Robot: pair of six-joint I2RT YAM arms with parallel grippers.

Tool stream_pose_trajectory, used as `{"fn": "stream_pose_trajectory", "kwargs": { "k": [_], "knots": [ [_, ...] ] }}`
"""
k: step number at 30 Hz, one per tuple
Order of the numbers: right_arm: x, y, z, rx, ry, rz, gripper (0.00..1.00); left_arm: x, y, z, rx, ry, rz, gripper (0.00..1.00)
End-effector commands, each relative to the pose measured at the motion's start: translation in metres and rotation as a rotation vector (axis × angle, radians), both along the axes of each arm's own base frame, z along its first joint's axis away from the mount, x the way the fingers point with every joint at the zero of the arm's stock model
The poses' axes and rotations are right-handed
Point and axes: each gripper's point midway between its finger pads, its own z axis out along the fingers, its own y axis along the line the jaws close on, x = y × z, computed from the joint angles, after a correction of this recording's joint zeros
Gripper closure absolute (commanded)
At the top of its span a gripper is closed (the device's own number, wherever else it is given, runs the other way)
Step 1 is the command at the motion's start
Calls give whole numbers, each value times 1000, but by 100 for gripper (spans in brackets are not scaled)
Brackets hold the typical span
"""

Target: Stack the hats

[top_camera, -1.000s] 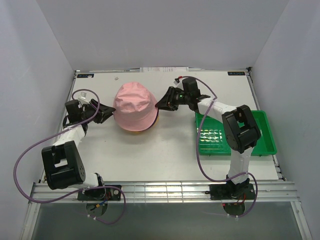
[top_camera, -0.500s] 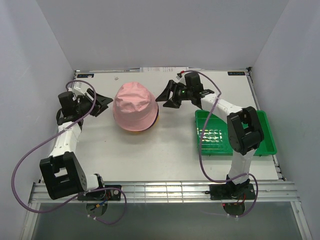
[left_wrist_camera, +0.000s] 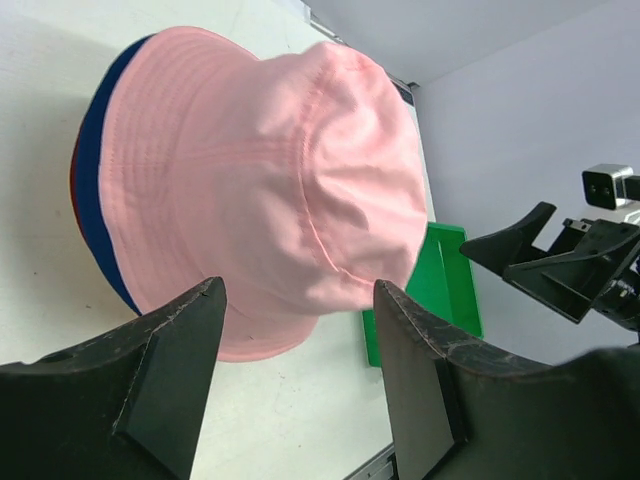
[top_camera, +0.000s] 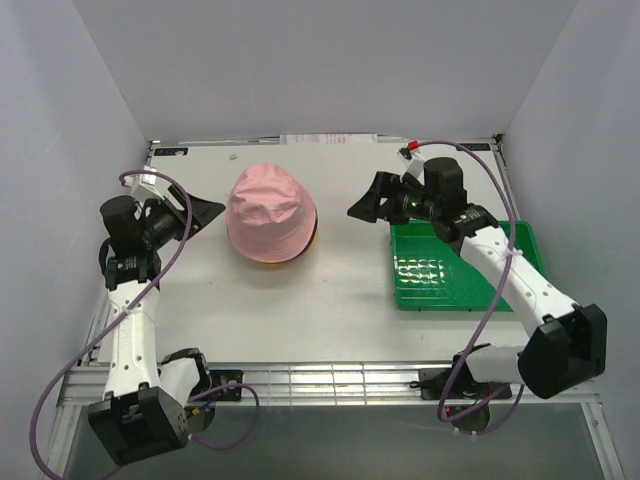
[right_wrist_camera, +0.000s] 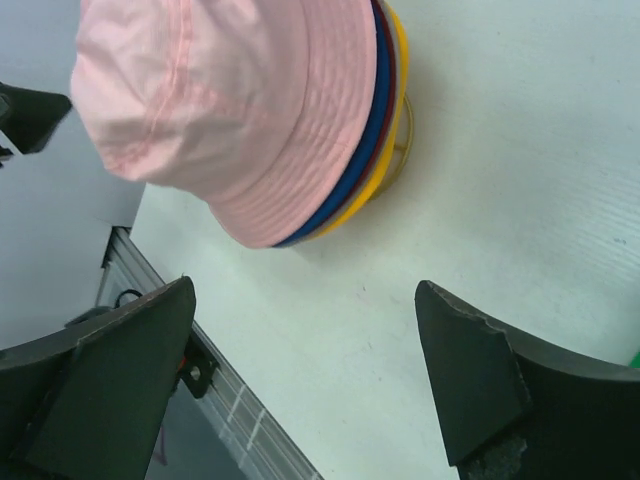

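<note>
The soft pink hat (top_camera: 270, 208), round-crowned with a floppy brim, covers the blue hat (left_wrist_camera: 92, 175), dark red hat (left_wrist_camera: 73, 175) and yellow hat (right_wrist_camera: 401, 95) near the table's (top_camera: 330, 300) far edge, between the left gripper (top_camera: 208, 217) and right gripper (top_camera: 362, 197), both open and empty.

left arm (top_camera: 131, 305): upright, wrist turned right | left gripper (top_camera: 206, 211): jaws apart, holding nothing | right arm (top_camera: 503, 268): reaching forward-left | right gripper (top_camera: 362, 201): jaws wide apart, holding nothing, facing left
</note>
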Motion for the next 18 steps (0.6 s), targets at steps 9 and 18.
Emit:
{"fn": "stream_pose_trajectory", "kwargs": {
  "k": [9,18],
  "knots": [
    [-45,-63,-21,-223,-105,-120,11,-60,-31,-3,-2,-14,-103,30],
    [-45,-71,-3,-225,-161,-159,11,-67,-36,10,1,-47,-114,29]
  ]
}}
